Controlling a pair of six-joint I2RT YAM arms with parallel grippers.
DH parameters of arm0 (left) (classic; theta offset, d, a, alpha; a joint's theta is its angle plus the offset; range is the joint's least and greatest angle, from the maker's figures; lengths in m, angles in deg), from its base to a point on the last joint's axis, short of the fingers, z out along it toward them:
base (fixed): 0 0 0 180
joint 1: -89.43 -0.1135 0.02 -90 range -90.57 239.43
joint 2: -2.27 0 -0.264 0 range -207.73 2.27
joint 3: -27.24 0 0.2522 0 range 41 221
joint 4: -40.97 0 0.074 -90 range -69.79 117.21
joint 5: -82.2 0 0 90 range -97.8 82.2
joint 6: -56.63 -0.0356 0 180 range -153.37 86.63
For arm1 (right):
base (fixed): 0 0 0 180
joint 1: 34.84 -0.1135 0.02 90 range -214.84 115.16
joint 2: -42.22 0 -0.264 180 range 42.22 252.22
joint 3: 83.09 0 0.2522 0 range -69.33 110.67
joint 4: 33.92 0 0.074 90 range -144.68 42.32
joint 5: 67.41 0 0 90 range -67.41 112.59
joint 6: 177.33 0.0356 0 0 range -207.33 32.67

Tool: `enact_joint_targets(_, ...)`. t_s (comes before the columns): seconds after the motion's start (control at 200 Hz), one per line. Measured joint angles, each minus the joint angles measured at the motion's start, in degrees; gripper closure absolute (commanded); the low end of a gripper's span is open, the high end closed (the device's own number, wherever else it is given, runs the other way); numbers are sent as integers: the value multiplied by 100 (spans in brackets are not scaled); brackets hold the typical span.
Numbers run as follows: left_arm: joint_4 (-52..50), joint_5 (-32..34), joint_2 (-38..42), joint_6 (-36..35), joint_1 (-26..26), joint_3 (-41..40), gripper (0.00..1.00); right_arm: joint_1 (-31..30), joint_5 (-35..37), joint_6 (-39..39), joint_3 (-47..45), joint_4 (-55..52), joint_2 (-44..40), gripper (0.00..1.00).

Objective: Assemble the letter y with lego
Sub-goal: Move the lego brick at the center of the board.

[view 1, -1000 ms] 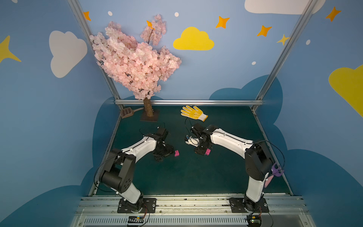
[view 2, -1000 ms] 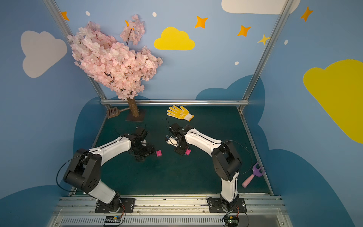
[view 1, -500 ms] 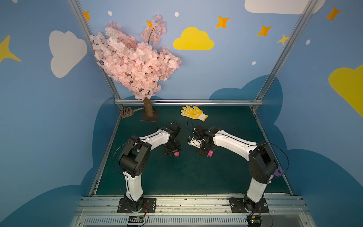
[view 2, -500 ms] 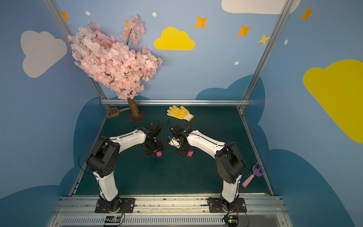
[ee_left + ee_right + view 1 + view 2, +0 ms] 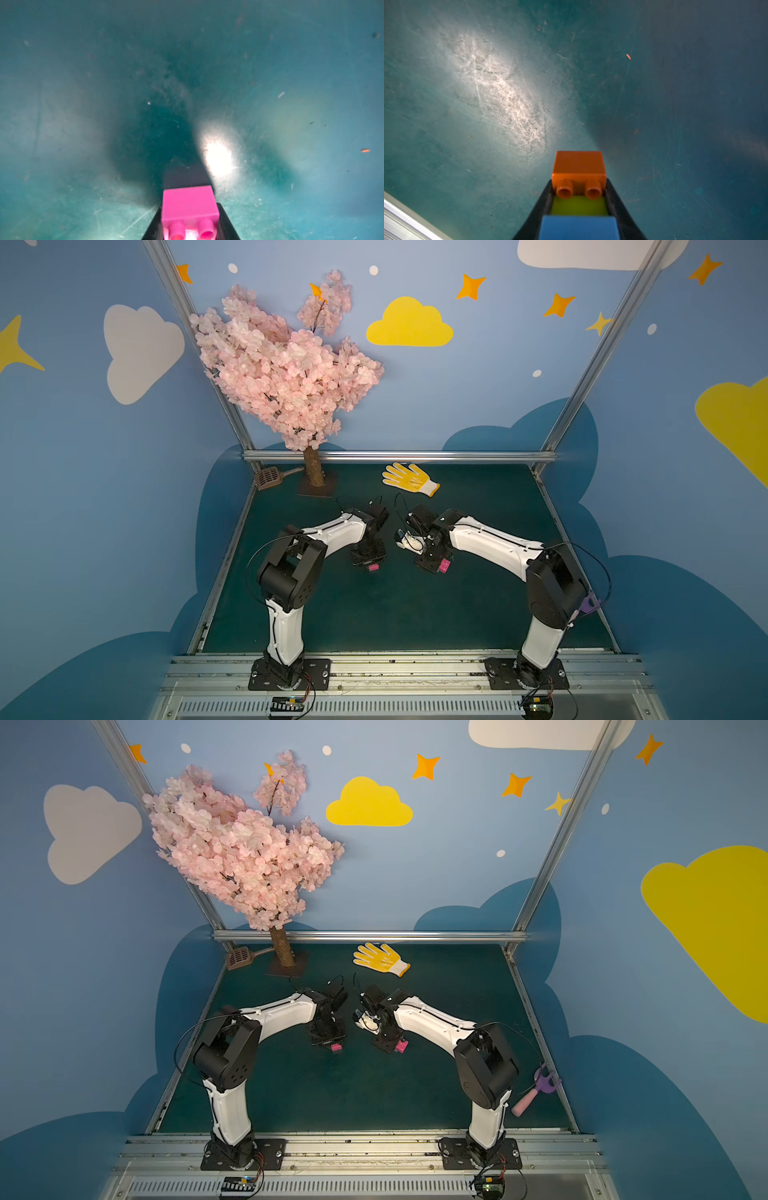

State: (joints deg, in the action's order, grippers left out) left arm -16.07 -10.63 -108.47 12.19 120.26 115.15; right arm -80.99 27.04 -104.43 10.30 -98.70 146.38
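Note:
My left gripper [image 5: 368, 561] [image 5: 190, 216] is shut on a pink lego brick [image 5: 374, 567] [image 5: 336, 1048] [image 5: 189, 204], low over the green mat near the middle; the brick's two studs face the wrist camera. To its right, my right gripper [image 5: 430, 562] [image 5: 579, 188] is shut on a joined cluster of an orange brick [image 5: 579, 164], a lime green brick [image 5: 579, 205] and a blue brick [image 5: 578, 227]. In both top views a second pink brick [image 5: 444, 565] [image 5: 401, 1046] shows at that gripper's tip. A short gap separates the two grippers. The letter y as a whole shape is not visible.
A yellow glove [image 5: 409, 480] lies at the back of the mat [image 5: 395, 614]. A pink blossom tree [image 5: 286, 377] and a brown scoop [image 5: 268, 477] stand at the back left. A purple and pink tool [image 5: 536, 1092] rests at the right edge.
The left arm folded in toward the middle and its gripper shut on the pink brick lying beside it. The right gripper, still shut on its cluster, drifted slightly right.

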Motion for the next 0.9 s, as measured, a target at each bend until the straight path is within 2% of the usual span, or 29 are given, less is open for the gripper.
enact_joint_targets(0.16,7,9,20,33,291,-28,72,164,44,227,0,-2,-17,87)
enact_joint_targets(0.395,7,37,129,35,1036,-188,71,752,-7,566,-17,-48,-306,87)
enact_joint_targets(0.526,7,98,131,46,1351,-190,71,870,-83,662,-17,-81,-339,87)
enact_joint_targets(0.716,7,127,131,101,1502,-190,70,868,-175,748,-20,-111,-339,87)
enact_joint_targets(0.901,0,151,131,131,1523,-186,65,868,-219,785,-37,-118,-339,87)
